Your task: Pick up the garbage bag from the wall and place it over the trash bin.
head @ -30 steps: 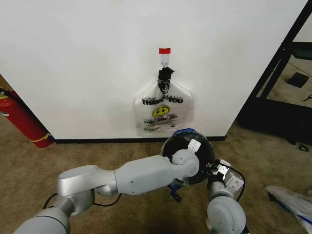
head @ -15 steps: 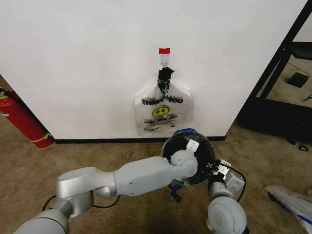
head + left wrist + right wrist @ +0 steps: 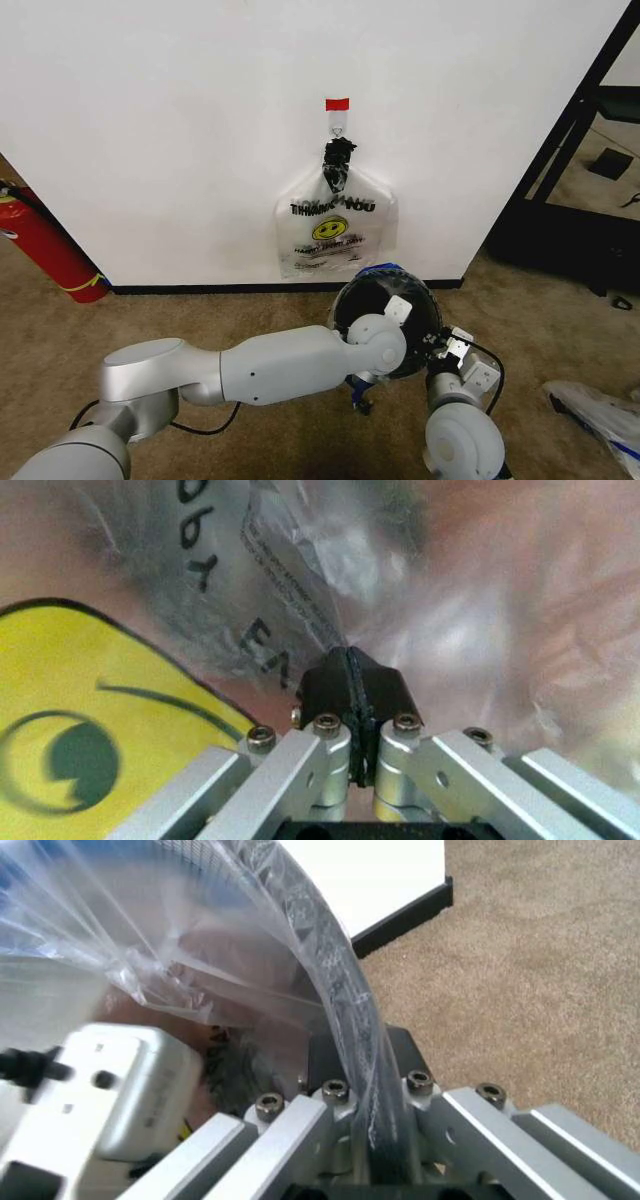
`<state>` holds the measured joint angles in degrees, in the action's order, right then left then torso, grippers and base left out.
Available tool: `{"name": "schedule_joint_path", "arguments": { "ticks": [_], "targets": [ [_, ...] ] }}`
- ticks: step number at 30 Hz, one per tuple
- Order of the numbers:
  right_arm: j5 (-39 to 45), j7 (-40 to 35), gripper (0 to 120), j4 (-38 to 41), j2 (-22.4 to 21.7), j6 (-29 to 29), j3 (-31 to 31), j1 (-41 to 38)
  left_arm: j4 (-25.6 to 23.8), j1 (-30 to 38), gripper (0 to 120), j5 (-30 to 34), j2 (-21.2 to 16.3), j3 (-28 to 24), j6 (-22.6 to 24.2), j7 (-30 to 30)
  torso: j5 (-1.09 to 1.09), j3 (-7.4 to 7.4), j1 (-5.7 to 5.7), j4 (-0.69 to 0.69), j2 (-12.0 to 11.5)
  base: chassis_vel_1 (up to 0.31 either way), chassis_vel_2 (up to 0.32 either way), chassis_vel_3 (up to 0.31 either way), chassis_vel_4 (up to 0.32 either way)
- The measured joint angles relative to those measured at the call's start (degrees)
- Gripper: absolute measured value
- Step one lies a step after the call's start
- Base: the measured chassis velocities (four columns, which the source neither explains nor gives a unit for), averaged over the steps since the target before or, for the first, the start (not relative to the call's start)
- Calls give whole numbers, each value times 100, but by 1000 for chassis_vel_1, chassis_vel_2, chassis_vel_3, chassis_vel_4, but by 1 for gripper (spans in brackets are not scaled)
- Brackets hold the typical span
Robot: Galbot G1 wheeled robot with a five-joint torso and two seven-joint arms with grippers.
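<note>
The garbage bag (image 3: 470,592), thin clear film with black lettering and a yellow smiley (image 3: 70,727), lines the round black trash bin (image 3: 372,295) at the foot of the wall (image 3: 180,120). A blue strip of the bin (image 3: 382,268) shows on the far rim. My left arm reaches across into the bin, and my left gripper (image 3: 348,656) is deep inside the bag, pads shut on a fold of film. My right gripper (image 3: 360,1046) straddles the bag-covered bin rim (image 3: 335,975) at the near right and is clamped on it. From the head camera, the right gripper (image 3: 443,348) sits at the bin's right edge.
A fuller white "THANK YOU" bag (image 3: 335,225) hangs from the hook under red tape (image 3: 338,104), just behind the bin. A red fire extinguisher (image 3: 45,250) leans at the left. A black frame (image 3: 570,150) stands at the right, and another plastic bag (image 3: 600,415) lies on the carpet.
My left arm has sunk a little, its wrist lower over the bin mouth. The right arm, bin and hanging bag have stayed put.
</note>
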<state>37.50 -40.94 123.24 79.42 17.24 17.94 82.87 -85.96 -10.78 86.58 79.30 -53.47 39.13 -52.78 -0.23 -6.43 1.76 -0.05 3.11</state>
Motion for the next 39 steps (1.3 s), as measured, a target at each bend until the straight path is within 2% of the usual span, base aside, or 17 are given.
{"name": "schedule_joint_path", "arguments": {
  "ticks": [7, 15, 19, 20, 22, 25, 27, 29, 31, 33, 34, 36, 37, 39],
  "targets": [
    [-22, 52, 0, -18, 5, -52, 13, 22, 170, -85, 0, -205, 138, 143, -195, 144, 0, 0, 0, -1, 0, 0, 0, 0, 0],
    [154, 30, 0, -200, 52, -77, 226, -76, -872, 70, 0, -396, -332, 439, -400, 92, 0, 0, 0, 0, 0, 0, 0, 0, 0],
    [396, -56, 0, -253, 50, -51, 315, -151, -1701, 80, 15, -496, -655, 614, -545, 143, 0, 0, 0, -1, 0, 0, 0, 0, 0],
    [396, -56, 0, -253, 50, -51, 315, -151, -1701, 80, 15, -496, -655, 614, -545, 143, 0, 0, 0, -1, 0, 0, 0, 0, 0],
    [622, -149, 0, -270, 53, -12, 374, -205, -2181, 32, 23, -595, -884, 818, -680, 219, -1, 0, 0, -2, 0, 0, 0, 0, 0],
    [1023, -250, 0, -270, 51, 52, 466, -248, -2800, -187, 36, -731, -1428, 1303, -855, 359, -2, 0, 0, -2, 0, 0, 0, 0, 0],
    [1099, -261, 0, -270, 47, 61, 481, -251, -2904, -250, 38, -758, -1570, 1394, -879, 397, -2, 0, 0, -1, 0, 0, 0, 0, 0],
    [1410, -294, 0, -284, 5, 92, 566, -284, -3302, -600, 47, -1120, -2248, 1744, -1009, 678, -2, 0, 0, 1, 0, 0, 0, 0, 0],
    [1646, -319, 0, -288, -18, 102, 637, -324, -3542, -981, 52, -1486, -2615, 2027, -1173, 913, -1, 0, 0, 1, 0, 0, 0, 0, 0],
    [1975, -368, 0, -280, -35, 115, 723, -385, -3821, -1711, 63, -2105, -3005, 2492, -1518, 1302, -2, 0, 0, 1, 0, 0, 0, 0, 0],
    [1975, -368, 0, -280, -35, 115, 723, -385, -3821, -1711, 63, -2105, -3005, 2492, -1518, 1302, -2, 0, 0, 1, 0, 0, 0, 0, 0],
    [2151, -426, 0, -279, -38, 135, 754, -419, -3860, -2180, 68, -2566, -3156, 2788, -1794, 1577, -3, 0, 0, 1, 0, 0, 0, 0, 0],
    [2286, -479, 0, -280, -33, 162, 773, -443, -3855, -2508, 76, -2848, -3210, 3004, -1978, 1740, -2, 0, 0, -1, 0, 0, 0, 0, 0],
    [2385, -512, 0, -288, -22, 186, 780, -460, -3836, -2761, 79, -3028, -3228, 3168, -2103, 1860, -2, 0, 0, 0, 0, 0, 0, 0, 0]
  ]
}}
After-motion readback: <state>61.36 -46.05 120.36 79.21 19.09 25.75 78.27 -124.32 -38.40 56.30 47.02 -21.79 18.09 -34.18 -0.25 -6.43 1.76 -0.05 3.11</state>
